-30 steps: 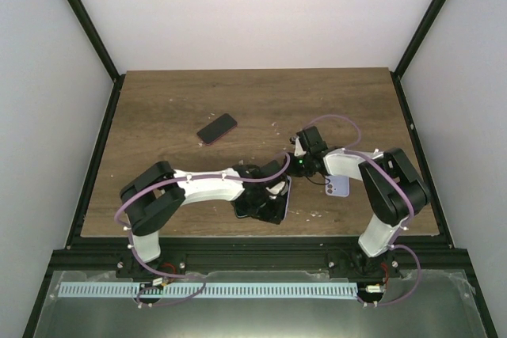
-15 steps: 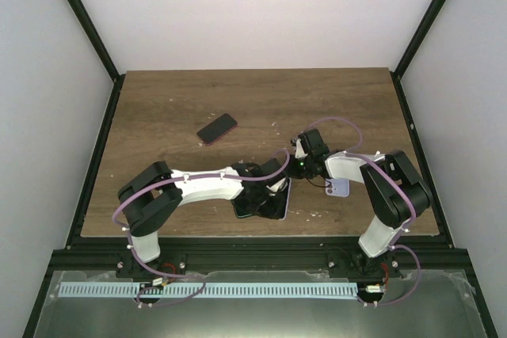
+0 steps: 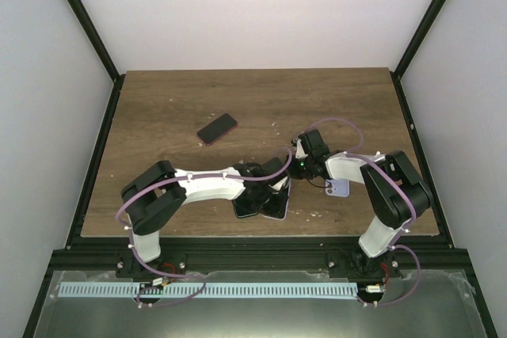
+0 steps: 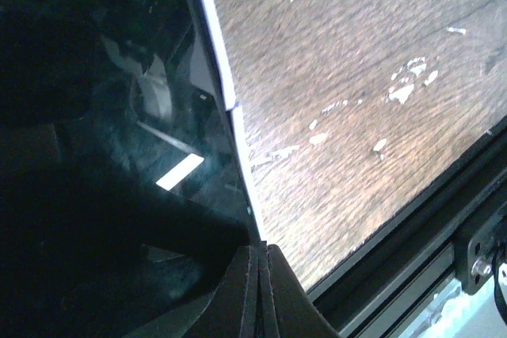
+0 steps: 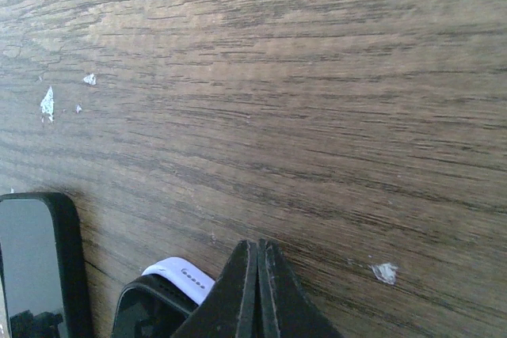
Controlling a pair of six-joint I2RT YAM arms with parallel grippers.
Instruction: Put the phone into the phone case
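The left gripper [image 4: 258, 252] is seen shut tight, fingers pressed together at the white edge of the phone [image 4: 135, 140], which is found near the front edge of the table [image 4: 356, 116]. The right gripper [image 5: 257, 247] is likewise closed, with nothing held, just beside the phone's end.

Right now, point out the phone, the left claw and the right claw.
phone [image 4: 182, 140], left wrist view, screen.
left claw [image 4: 260, 252], left wrist view, closed tips.
right claw [image 5: 258, 247], right wrist view, closed tips.
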